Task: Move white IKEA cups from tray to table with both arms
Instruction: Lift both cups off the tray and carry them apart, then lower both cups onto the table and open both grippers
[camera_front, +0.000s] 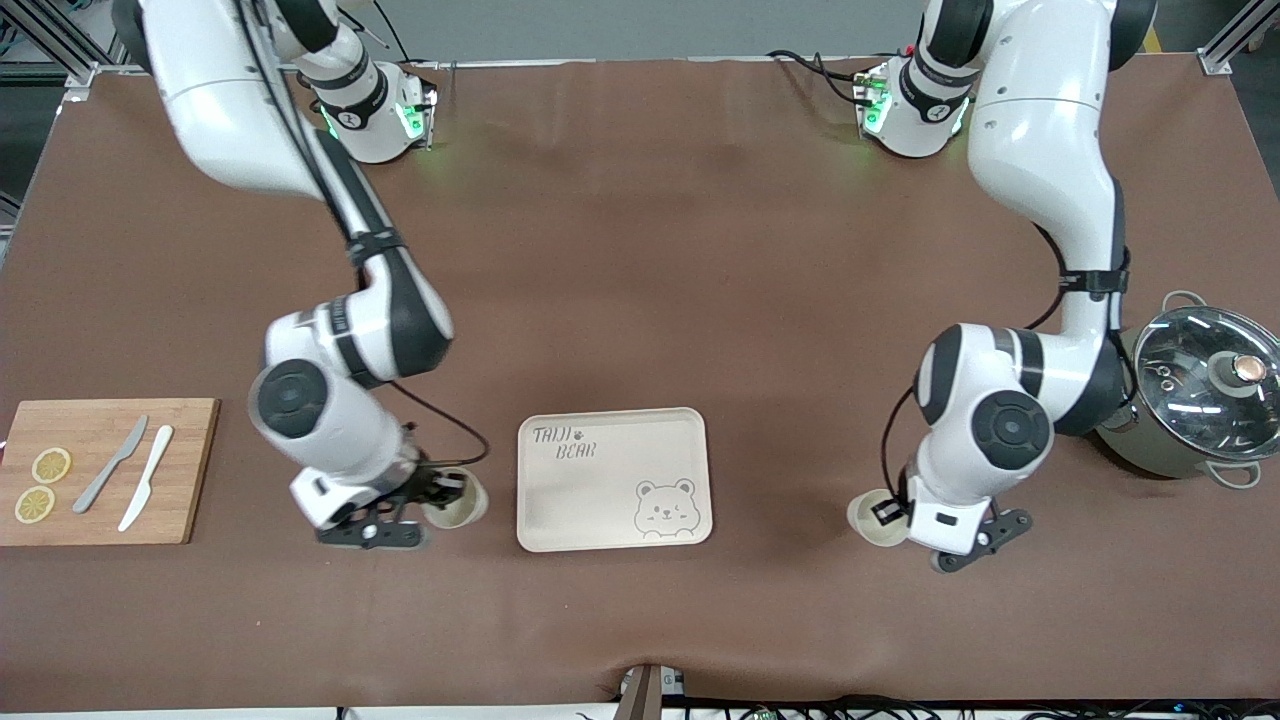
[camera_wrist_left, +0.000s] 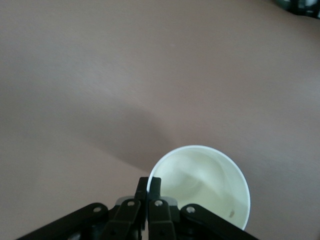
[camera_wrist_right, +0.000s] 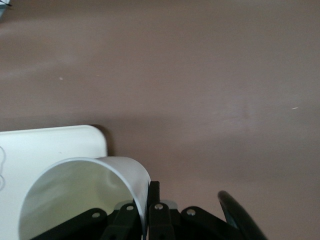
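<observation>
Brown table cloth (camera_front: 640, 250) carries a bear-printed tray (camera_front: 612, 480); beside it, each toward its own arm's end, right gripper (camera_front: 440, 492) and left gripper (camera_front: 890, 512) each pinch an upright cup's rim, right cup (camera_front: 458, 503), left cup (camera_front: 872, 518).

bear tray (camera_front: 560, 500) mid-table | cutting board (camera_front: 185, 470): two knives (camera_front: 130, 475), lemon slices (camera_front: 50, 465) | lidded pot (camera_front: 1195, 400)
</observation>
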